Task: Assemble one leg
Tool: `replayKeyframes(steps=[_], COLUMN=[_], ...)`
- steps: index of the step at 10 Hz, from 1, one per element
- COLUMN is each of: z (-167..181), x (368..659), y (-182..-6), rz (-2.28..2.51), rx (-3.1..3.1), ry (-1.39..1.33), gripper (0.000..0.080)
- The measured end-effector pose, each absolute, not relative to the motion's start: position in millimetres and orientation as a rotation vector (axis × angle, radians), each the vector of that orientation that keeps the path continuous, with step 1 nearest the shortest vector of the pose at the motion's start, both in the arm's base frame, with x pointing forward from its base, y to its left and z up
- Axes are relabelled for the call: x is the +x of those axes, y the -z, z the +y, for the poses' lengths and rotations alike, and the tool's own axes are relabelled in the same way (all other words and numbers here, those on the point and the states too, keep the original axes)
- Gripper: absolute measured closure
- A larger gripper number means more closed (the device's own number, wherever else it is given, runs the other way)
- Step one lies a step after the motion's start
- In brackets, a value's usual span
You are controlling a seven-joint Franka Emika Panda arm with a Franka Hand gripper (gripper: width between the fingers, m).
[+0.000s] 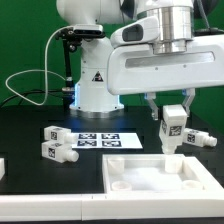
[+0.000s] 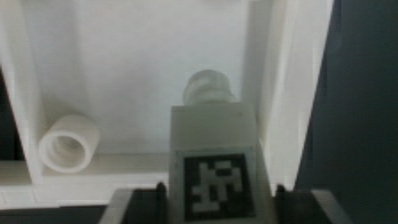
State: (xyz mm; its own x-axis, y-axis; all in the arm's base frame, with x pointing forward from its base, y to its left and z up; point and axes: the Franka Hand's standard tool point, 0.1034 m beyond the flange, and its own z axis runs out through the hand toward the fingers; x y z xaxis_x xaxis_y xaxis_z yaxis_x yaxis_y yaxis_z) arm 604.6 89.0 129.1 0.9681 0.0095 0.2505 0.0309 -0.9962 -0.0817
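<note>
White plastic leg (image 1: 172, 138) clamped in gripper (image 1: 173, 121); long axis vertical, stem down, tagged block up; over tabletop (image 1: 150, 180) corner, table edge nearest exterior camera.

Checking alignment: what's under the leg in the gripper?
The tabletop lies below the leg, a round socket showing beside it. The spot right under the stem is hidden by the leg.

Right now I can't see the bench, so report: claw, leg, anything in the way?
Claw shut on the leg, hanging above the tabletop. Leg not yet seated. Nothing visible between them.
</note>
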Motion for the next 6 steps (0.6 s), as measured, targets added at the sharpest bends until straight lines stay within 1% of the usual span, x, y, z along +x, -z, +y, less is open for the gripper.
replayKeyframes(steps=[1, 2, 3, 6], z=[99.9, 104.6, 101.6, 100.9], x=[617.8, 624.7, 619.4, 618.4], y=[-130.6, -130.4, -125.5, -123.6], rz=[-0.053, -0.069, -0.059, -0.061], rx=[-3.006, -2.974, -2.969, -2.97], ry=[0.54, 0.701, 0.733, 0.735], gripper=[0.0514, 0.0514, 0.0514, 0.0514])
